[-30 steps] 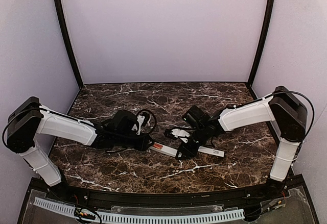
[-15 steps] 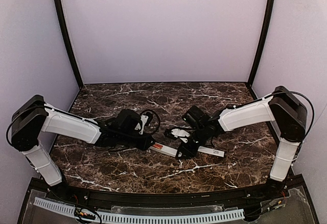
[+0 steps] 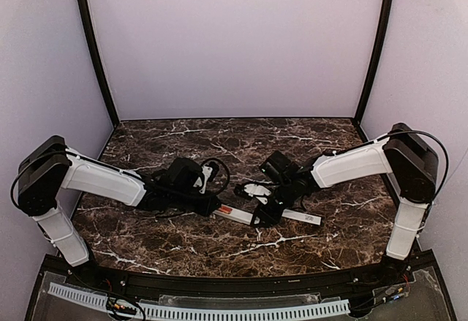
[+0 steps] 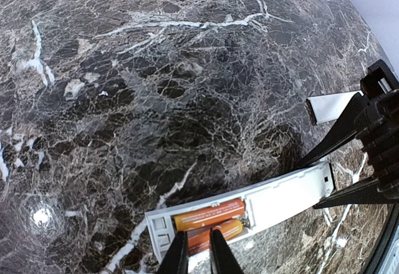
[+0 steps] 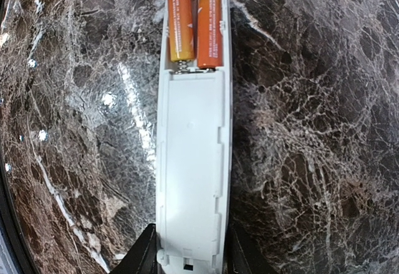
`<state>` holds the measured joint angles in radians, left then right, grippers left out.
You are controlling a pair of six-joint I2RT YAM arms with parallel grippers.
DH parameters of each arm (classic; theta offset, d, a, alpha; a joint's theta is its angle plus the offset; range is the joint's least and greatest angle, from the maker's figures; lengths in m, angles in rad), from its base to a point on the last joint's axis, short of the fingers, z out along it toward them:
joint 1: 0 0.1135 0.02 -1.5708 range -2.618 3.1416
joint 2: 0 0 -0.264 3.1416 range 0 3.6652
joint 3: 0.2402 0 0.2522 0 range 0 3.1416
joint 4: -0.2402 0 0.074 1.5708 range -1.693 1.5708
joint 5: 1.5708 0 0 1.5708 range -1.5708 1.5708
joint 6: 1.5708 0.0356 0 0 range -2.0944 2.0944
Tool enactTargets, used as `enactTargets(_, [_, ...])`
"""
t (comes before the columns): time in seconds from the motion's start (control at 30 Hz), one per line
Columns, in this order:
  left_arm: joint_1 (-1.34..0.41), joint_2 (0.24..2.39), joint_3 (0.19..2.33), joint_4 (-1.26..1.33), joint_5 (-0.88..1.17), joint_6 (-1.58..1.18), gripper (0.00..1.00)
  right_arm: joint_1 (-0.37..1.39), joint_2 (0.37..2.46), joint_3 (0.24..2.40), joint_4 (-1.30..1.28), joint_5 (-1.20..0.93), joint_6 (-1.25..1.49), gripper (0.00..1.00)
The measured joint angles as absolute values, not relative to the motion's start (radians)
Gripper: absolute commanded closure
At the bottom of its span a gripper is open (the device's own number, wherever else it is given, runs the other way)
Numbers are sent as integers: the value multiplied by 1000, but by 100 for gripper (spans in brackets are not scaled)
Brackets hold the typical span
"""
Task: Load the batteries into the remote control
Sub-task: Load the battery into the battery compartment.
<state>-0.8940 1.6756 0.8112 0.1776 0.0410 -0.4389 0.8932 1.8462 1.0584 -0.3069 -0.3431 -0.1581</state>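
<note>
While the two arms reach in toward each other over the dark marbled table, the remote lies flat between them with its open back upward. The right hand is clamped on it: one black finger presses each long edge at the end nearest that hand, and the white body runs straight out from its grip. At the far end from the right hand, right under the left hand, the two batteries sit side by side lengthwise in the recess, one more yellow-orange and one redder, with small metal springs showing at the ends that face the right hand. The left hand hangs just over that end, its fingers drawn close with only a narrow slit between them. A bit of the nearer battery shows through the slit, and the other battery lies just beyond the fingertips. Whether the left fingers are pinching that battery or only hovering on it, I cannot tell. Just past the right hand, on its outer side, a thin white strip rests on the table.
</note>
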Motion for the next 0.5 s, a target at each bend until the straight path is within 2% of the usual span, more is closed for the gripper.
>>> enactTargets(0.5, [-904, 1690, 811, 201, 41, -462, 88, 894, 1850, 1064, -307, -342, -158, 70])
